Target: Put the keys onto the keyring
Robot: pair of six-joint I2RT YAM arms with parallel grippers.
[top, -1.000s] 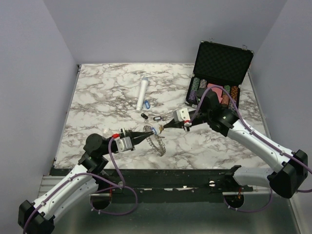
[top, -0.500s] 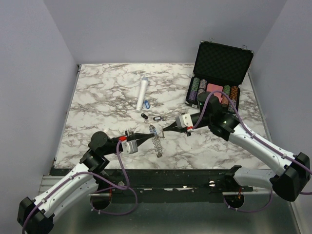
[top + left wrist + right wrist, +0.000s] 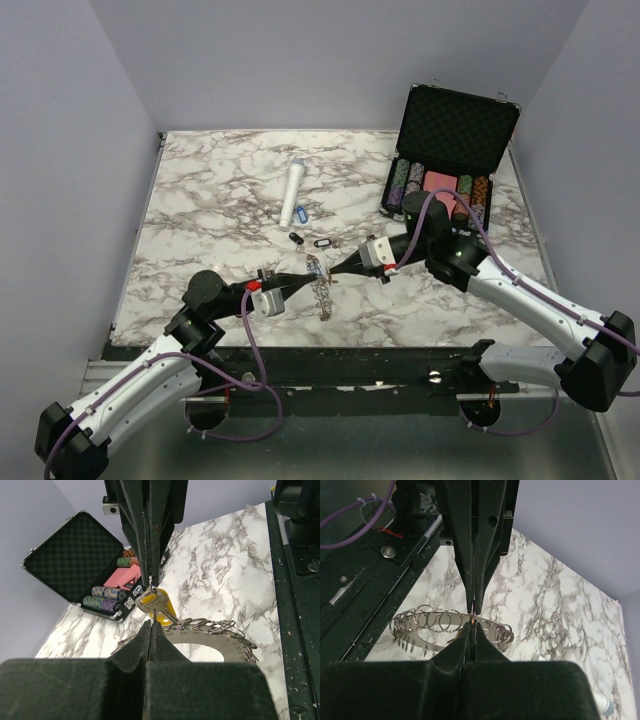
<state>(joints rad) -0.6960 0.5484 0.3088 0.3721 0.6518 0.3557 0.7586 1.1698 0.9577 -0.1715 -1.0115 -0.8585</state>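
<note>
My two arms meet tip to tip above the marble table [image 3: 200, 200], near its front edge. The keyring [image 3: 321, 292], a toothed silvery band hung with small loops, sits just below and beside that meeting point. My left gripper [image 3: 151, 625] is pinched closed on a thin loop of the keyring. My right gripper [image 3: 472, 629] is closed on the small loop at a yellow-tagged key's head. Other keys [image 3: 296, 238] lie farther back on the table.
</note>
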